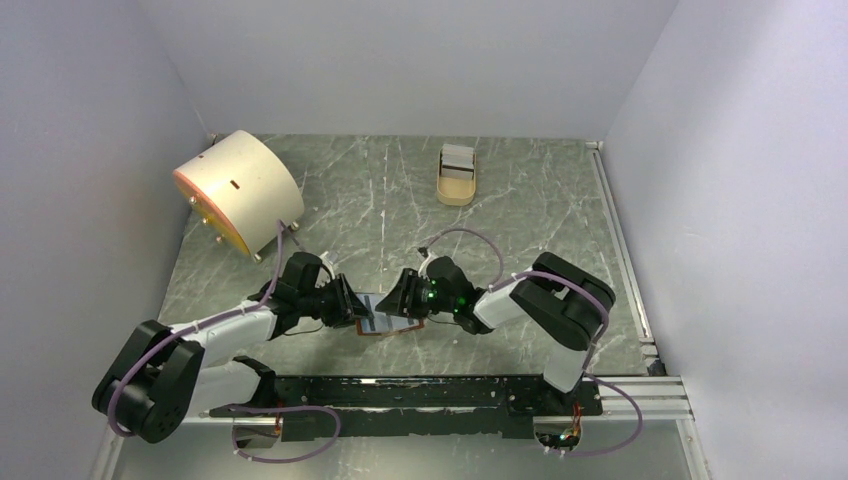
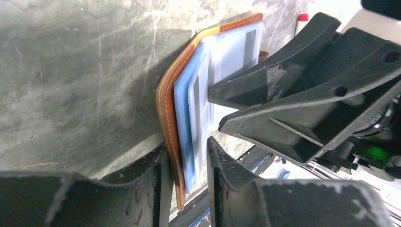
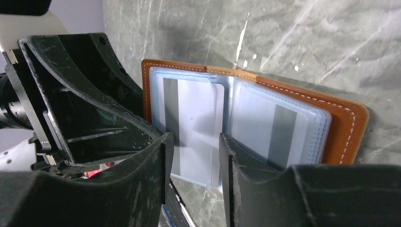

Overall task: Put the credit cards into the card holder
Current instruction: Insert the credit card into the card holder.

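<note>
Left hand (image 2: 187, 147) astride card holder (image 2: 166, 94) edge

In the left wrist view, the lower end of the wallet (image 2: 168, 94) is in sight between the fingers of the left gripper (image 2: 187, 144). The right gripper (image 2: 215, 109) covers the wallet's right half and is itself cut by the frame's edge. A red-tipped thing (image 2: 302, 17) behind it cannot be identified. In the right wrist view, the left gripper hides the wallet's left edge and the right gripper's fingers hide the bottom of a card (image 3: 198, 113). Whether either gripper pinches anything cannot be told. From above, what lies in the tray (image 1: 457, 195) is too small to tell.
</note>
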Robot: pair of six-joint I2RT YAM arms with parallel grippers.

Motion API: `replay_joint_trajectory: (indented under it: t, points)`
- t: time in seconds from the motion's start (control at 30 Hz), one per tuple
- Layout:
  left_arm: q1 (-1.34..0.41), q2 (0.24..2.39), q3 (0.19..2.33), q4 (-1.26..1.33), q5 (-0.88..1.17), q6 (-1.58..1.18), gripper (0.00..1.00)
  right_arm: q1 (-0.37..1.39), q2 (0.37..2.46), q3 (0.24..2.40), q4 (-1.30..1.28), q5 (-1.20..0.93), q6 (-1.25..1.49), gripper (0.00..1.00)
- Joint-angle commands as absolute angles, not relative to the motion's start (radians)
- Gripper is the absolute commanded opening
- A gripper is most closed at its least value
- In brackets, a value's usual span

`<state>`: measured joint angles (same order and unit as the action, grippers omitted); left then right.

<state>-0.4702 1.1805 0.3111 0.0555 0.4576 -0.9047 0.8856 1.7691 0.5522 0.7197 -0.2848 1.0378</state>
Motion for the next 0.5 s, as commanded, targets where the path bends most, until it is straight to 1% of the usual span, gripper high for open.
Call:
replay_joint_trajectory:
  t: [0.0, 0.13, 0.2, 0.33, 0.47]
  points:
    - [-0.463, 1.151, 0.331, 0.065, 0.48, -0.884, 0.35, 0.892, 1.815, 0.503, 0.914, -0.336, 1.12, 0.42]
    - [-0.462, 1.121, 0.339, 0.05, 0.482, -0.883, 0.36, 0.888, 1.809, 0.478, 0.959, -0.339, 1.126, 0.38]
    - [-0.463, 1.103, 0.344, 0.036, 0.478, -0.881, 0.36, 0.882, 1.795, 0.471, 0.951, -0.341, 1.116, 0.37]
    - [-0.462, 1.093, 0.357, 0.007, 0.471, -0.873, 0.37, 0.875, 1.738, 0.471, 0.855, -0.316, 1.054, 0.39]
    - [-0.463, 1.104, 0.372, 0.0, 0.472, -0.865, 0.35, 0.875, 1.663, 0.498, 0.692, -0.266, 0.965, 0.42]
